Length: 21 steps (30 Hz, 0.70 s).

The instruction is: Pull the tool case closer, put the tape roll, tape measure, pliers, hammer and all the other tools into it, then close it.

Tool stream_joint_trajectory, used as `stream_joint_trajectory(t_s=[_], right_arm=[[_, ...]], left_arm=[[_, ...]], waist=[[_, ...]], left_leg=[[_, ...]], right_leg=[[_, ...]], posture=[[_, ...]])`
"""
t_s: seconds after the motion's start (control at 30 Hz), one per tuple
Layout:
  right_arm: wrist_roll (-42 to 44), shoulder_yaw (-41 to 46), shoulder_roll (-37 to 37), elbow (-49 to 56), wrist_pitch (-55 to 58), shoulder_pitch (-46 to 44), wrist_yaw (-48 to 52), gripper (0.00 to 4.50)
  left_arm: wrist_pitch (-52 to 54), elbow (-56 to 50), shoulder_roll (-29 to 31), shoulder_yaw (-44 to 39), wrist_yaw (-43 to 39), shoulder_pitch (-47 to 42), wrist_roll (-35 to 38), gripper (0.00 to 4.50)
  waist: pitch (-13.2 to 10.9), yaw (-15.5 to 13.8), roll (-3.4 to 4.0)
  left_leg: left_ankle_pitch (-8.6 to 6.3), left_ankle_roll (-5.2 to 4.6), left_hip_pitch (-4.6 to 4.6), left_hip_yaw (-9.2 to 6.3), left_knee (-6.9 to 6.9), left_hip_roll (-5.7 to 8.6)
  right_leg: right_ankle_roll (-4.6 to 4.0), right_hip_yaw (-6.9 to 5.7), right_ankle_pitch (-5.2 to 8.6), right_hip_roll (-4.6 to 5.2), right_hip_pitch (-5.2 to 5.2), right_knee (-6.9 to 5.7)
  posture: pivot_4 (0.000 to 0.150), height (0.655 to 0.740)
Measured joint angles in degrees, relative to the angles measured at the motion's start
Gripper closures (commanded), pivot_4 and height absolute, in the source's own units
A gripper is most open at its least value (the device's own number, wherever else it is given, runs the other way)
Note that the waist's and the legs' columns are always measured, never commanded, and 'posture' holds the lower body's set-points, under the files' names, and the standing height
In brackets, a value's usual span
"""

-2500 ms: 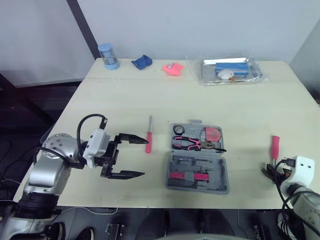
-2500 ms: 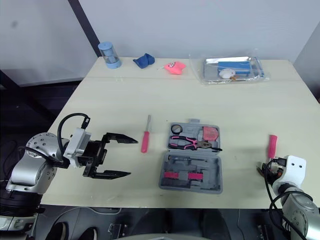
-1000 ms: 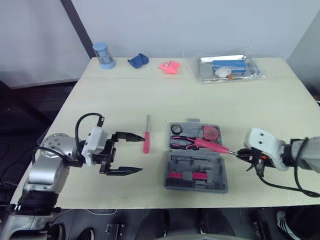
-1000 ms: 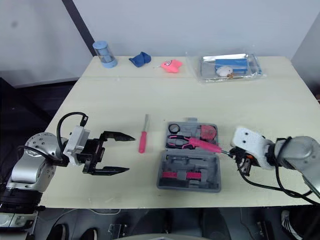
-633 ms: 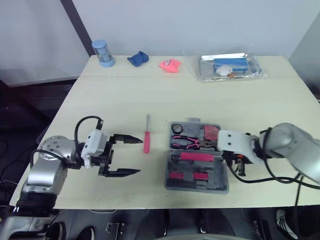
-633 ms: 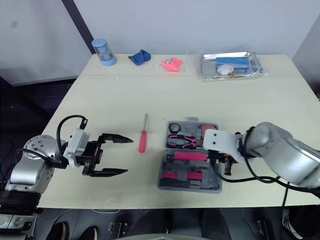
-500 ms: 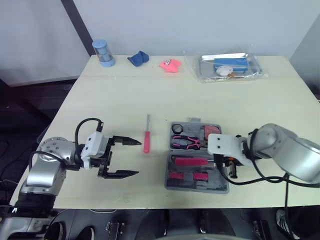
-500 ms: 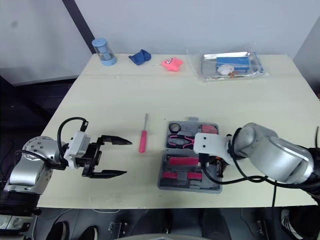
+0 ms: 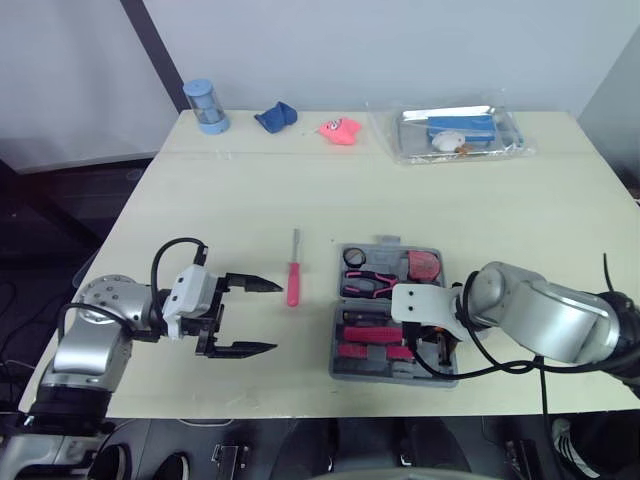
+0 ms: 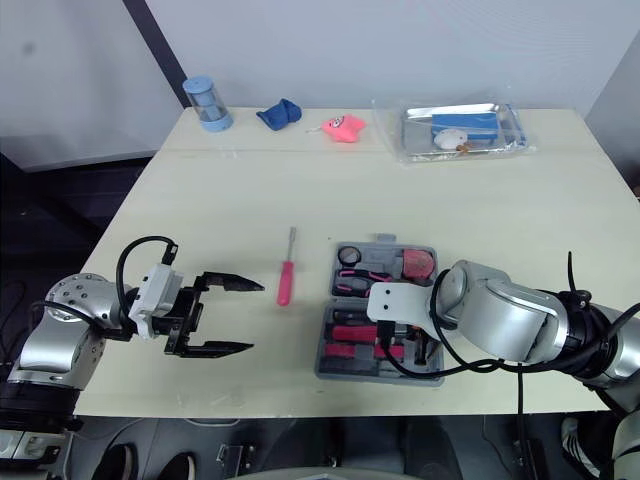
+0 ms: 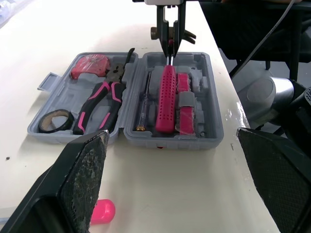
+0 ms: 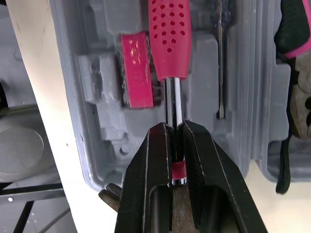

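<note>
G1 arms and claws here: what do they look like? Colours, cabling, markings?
Both the left arm and right arm are silver metal with rounded joint shells. Each wrist carries a white block with black cables looping out. The left claw and right claw each have two black fingers tapering to tips. No markings legible.

A pale wooden table (image 9: 250, 190) holds four items along its far edge. From the robot's left to right: an upright blue cylindrical container (image 9: 205, 107), a crumpled blue cloth (image 9: 275, 118), a small pink toy (image 9: 340, 131), and a clear plastic bag (image 9: 455, 134) with blue and white contents.
</note>
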<state>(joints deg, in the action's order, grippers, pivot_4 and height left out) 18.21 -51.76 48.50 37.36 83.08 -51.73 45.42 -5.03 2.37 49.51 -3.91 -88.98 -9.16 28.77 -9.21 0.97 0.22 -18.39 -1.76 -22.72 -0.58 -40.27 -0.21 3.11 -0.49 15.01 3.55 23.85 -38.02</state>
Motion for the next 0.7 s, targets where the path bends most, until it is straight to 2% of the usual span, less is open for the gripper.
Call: stream_joint_trajectory(t_s=[0.3, 0.6, 0.63, 0.7], right_arm=[[0.08, -0.09, -3.41, -1.94, -0.37, 0.24, -2.35, 4.48], [0.07, -0.09, -3.38, -2.31, -1.16, 1.34, -3.33, 4.48], [0.05, -0.18, -3.23, -2.31, -1.48, 1.35, -3.33, 4.05], [-0.04, -0.45, -2.80, -2.32, -2.25, 1.35, -3.31, 3.50]], left_arm=[[-0.16, 0.00, -0.01, 0.08, 0.00, -0.01, 0.00, 0.00], [-0.34, 0.00, -0.04, 0.11, 0.00, -0.01, 0.00, 0.00], [-0.35, 0.00, -0.06, 0.12, 0.00, -0.01, 0.00, 0.00], [-0.35, 0.00, -0.10, 0.12, 0.00, -0.01, 0.00, 0.00]], waist=[[0.00, 0.09, -0.01], [0.00, 0.19, -0.01], [0.00, 0.19, -0.01], [0.00, 0.20, -0.01]], left_leg=[[0.00, 0.00, 0.00, -0.01, 0.00, 0.00], [0.00, 0.01, 0.01, -0.01, 0.00, 0.00], [0.00, 0.01, 0.01, -0.01, -0.01, 0.00], [0.00, 0.01, 0.01, -0.01, -0.01, 0.00]], right_leg=[[0.00, -0.01, 0.00, -0.01, 0.01, -0.03], [0.00, -0.01, 0.00, -0.01, 0.01, -0.04], [0.00, -0.01, 0.00, -0.01, 0.01, -0.04], [0.00, -0.01, 0.00, -0.01, 0.01, -0.04]], posture=[[0.150, 0.7400], [0.150, 0.7400], [0.150, 0.7400], [0.150, 0.7400]])
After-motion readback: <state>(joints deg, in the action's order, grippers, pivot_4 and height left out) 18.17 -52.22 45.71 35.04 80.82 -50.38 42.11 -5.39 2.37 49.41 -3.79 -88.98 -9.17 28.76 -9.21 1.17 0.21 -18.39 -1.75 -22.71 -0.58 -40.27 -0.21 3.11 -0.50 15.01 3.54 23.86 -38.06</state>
